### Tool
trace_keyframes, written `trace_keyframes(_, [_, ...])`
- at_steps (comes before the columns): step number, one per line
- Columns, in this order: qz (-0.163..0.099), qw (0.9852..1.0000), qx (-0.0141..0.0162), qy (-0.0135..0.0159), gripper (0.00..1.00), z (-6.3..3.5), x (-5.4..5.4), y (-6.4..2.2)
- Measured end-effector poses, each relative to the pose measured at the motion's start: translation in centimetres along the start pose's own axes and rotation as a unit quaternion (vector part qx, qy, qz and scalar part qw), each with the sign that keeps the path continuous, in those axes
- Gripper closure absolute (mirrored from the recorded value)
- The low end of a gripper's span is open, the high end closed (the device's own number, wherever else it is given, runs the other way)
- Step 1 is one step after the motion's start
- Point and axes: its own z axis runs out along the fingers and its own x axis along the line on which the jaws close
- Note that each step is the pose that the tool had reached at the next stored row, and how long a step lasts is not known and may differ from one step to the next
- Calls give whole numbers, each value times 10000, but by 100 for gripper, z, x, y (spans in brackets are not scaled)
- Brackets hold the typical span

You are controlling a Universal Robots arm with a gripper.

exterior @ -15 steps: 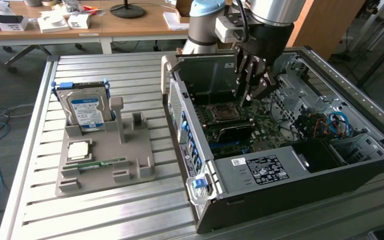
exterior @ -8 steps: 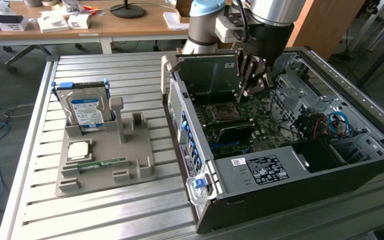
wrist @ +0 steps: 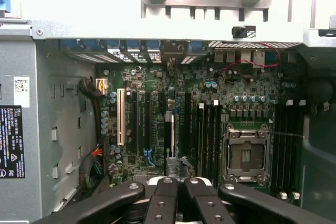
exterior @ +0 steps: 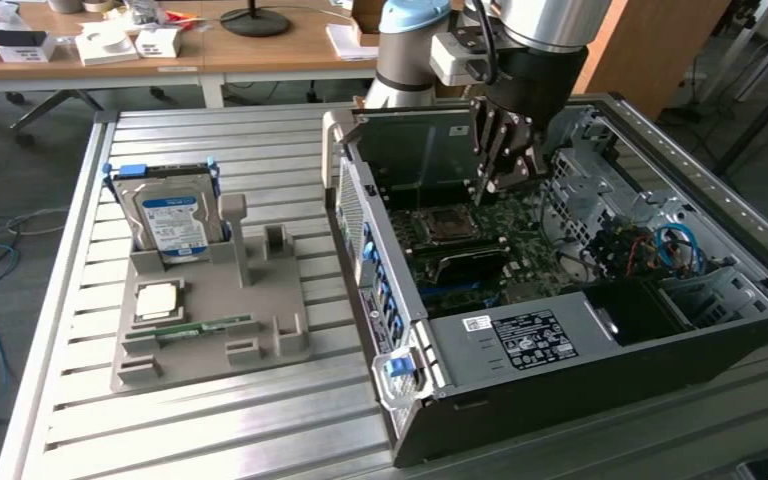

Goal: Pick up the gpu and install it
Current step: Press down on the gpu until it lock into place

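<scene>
A: Item one, the tool [exterior: 507, 180]?
B: Inside the open computer case [exterior: 373, 240], high over the motherboard [wrist: 152, 103]. Clenched; in the wrist view its fingers [wrist: 163, 195] sit pressed together.

A: The gpu [wrist: 170, 135]?
B: Seen edge-on in the wrist view: a thin dark strip standing among the long slots, beside the white slot [wrist: 121, 116]. Its near end runs under the tool [wrist: 177, 182]. The fingers don't pinch it; they are just above it. Whether it is fully seated is hidden.

A: Rest of the case?
B: Processor socket [exterior: 444, 225], labelled power supply [exterior: 531, 340], blue cables [exterior: 678, 245] at the exterior view's right. The arm blocks the far corner.

A: Second container?
B: Grey holder [exterior: 271, 330] on the slatted tabletop [exterior: 224, 420], at the exterior view's left of the case. Hard drive [exterior: 171, 220] upright in the back cradle; processor chip [exterior: 157, 300] flat in front of it; green memory stick [exterior: 204, 328] lying along the front groove.
</scene>
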Motion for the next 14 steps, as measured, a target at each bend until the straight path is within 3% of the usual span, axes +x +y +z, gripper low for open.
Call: trace_keyframes(14, [0,10000,0,-1,89,235,2,2])
